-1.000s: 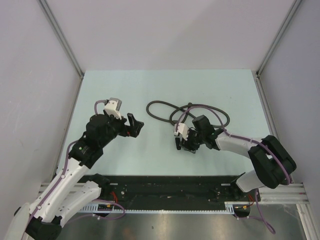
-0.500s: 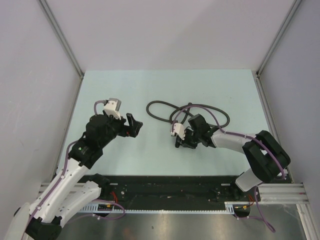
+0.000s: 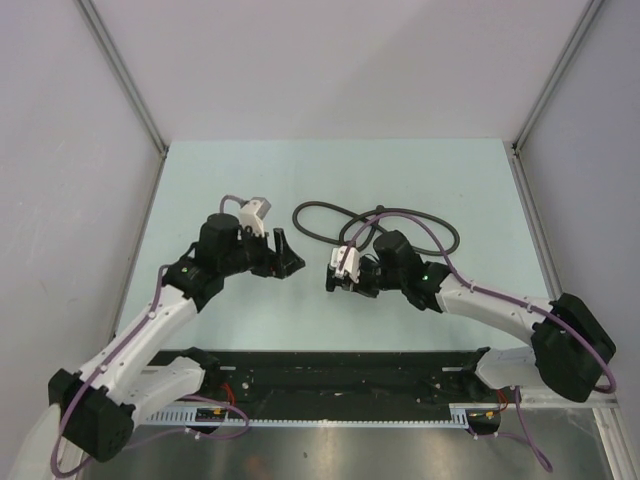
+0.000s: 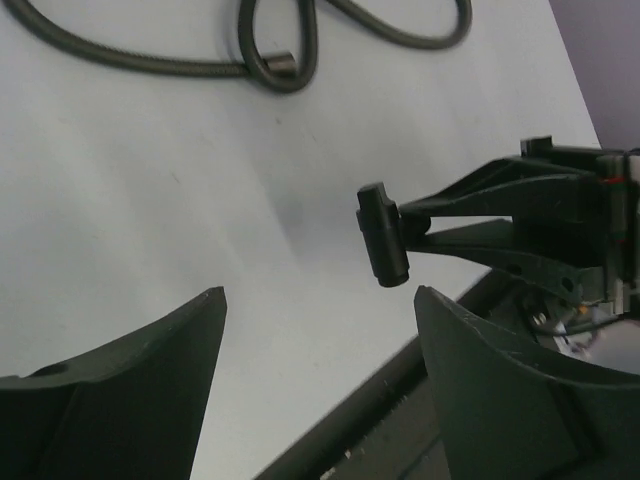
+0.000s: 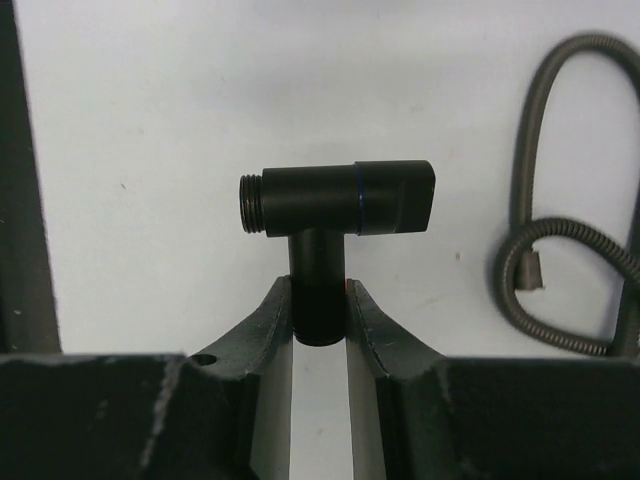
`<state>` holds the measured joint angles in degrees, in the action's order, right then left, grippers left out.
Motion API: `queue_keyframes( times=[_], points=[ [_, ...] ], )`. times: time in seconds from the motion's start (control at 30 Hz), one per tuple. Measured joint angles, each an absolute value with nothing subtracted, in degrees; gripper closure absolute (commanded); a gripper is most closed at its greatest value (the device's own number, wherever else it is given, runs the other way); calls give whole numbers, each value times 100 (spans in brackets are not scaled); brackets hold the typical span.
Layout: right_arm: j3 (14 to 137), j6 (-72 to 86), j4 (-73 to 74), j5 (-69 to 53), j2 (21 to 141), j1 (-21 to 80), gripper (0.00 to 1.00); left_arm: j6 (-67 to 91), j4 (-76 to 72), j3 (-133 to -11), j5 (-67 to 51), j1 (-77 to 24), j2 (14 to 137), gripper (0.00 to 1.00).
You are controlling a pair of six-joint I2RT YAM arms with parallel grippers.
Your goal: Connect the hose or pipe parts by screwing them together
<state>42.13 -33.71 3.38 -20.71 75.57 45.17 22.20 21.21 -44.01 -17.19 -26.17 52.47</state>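
A black T-shaped threaded fitting is clamped by its stem between the fingers of my right gripper, which is shut on it. It hangs above the table, its threaded end pointing left in the right wrist view. In the top view the right gripper faces my left gripper across a short gap. The left gripper is open and empty, and the fitting sits just beyond its fingertips. The dark grey hose lies looped on the table behind both grippers. Its end piece rests free on the table.
A black rail runs along the near table edge below both arms. A purple robot cable arches over the hose loop beside the right wrist. Grey walls close in the table on the left, right and back.
The right gripper closed on the fitting and carried it leftward. The left arm swung right toward it, and its jaws narrowed somewhat.
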Motion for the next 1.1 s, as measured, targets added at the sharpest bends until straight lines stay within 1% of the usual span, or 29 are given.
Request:
queue_keyframes(
  times=[0.03,0.17,0.37,0.43,0.5,0.73,1.0,1.03,1.1],
  points=[
    [4213,-3308,259,-2104,7467,4598,100,2272,2117,-4410,-1949,-2604,5400,23],
    [4213,-3146,-5,-2193,7214,4777,100,2512,2056,-4427,-2709,-2596,5857,25],
    [4213,-2995,-355,-2237,7122,4936,100,2974,1581,-4425,-3594,-2596,6062,30],
    [4213,-2952,-403,-2241,7120,4956,100,3083,1415,-4425,-3769,-2596,6077,37],
    [4213,-2902,-478,-2250,7118,4976,100,3179,1306,-4421,-3870,-2596,6090,41],
    [4213,-2757,-668,-2259,7085,4987,100,3476,932,-4178,-4106,-2602,6329,42],
    [4213,-2652,-821,-2259,7085,5059,100,3607,801,-4093,-4191,-2613,6493,47],
    [4213,-2650,-838,-2261,7085,5070,100,3607,784,-4093,-4211,-2613,6501,48],
    [4213,-2650,-856,-2261,7085,5092,100,3612,762,-4093,-4235,-2613,6528,59]
  ],
)
